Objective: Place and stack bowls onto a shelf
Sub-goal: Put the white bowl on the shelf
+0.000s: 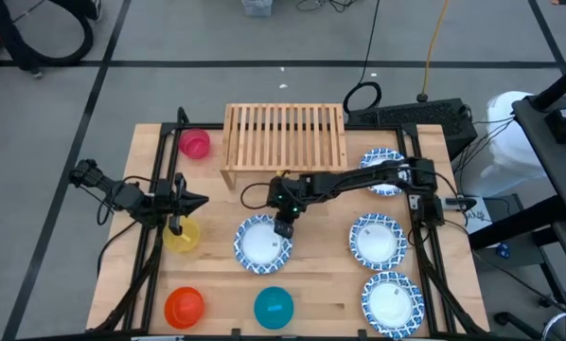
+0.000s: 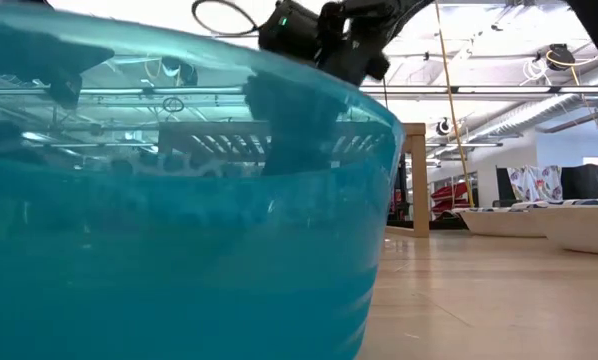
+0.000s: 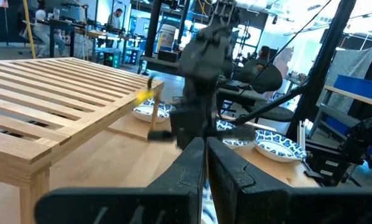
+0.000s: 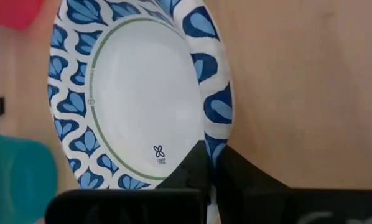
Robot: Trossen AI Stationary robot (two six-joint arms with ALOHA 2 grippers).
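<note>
Four blue-patterned bowls lie on the table; the left one has my right gripper shut on its rim. The others sit at the right, near right and far right, the last partly under my right arm. Plain bowls: pink, yellow, orange-red, teal. The slatted wooden shelf stands at the far middle with nothing on it. My left gripper waits shut at the left, above the yellow bowl. My right gripper pinches the blue-patterned rim of the left bowl between its two fingers, at the bowl's far right side. The fingers slant down from the table's far right. Whether the bowl is lifted off the table, I cannot tell.
The teal bowl fills most of the low view, with the shelf's leg behind it. The dark frame rails run along the table's left and right sides. Bare wood lies between the shelf and the bowls.
</note>
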